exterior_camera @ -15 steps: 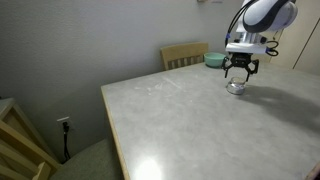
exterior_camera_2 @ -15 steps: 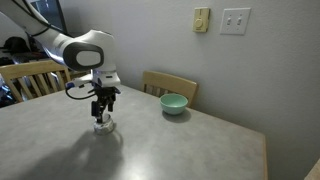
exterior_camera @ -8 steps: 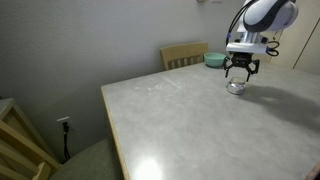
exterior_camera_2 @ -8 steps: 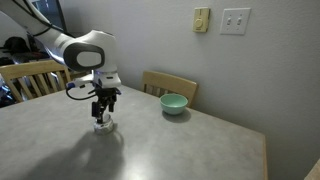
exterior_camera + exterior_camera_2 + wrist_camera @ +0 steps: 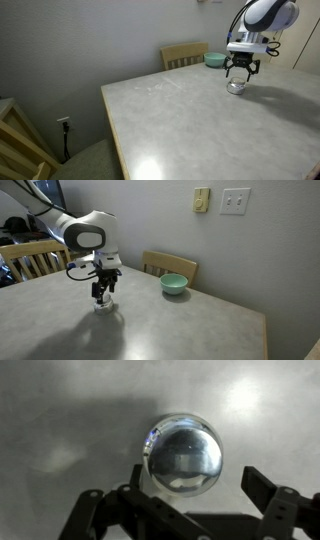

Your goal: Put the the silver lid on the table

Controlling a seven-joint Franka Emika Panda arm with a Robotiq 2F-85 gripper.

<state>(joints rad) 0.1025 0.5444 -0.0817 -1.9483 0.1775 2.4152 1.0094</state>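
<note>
The silver lid point(image 5: 183, 453) is a small round shiny piece lying on the pale marbled table point(image 5: 60, 420). It shows in both exterior views point(image 5: 236, 87) point(image 5: 102, 306). My gripper point(image 5: 198, 478) is open and hangs straight over the lid, with one finger on each side of it and not touching it. In both exterior views the gripper point(image 5: 238, 73) point(image 5: 103, 290) stands just above the lid, pointing down at the table point(image 5: 180, 120) point(image 5: 190, 325).
A teal bowl point(image 5: 215, 60) point(image 5: 174, 284) sits near the table's far edge, beyond the lid. A light wooden chair point(image 5: 185, 54) point(image 5: 170, 264) stands behind it. Another chair point(image 5: 30, 258) is beside the arm. Wooden slats point(image 5: 20, 140) stand off the table's corner.
</note>
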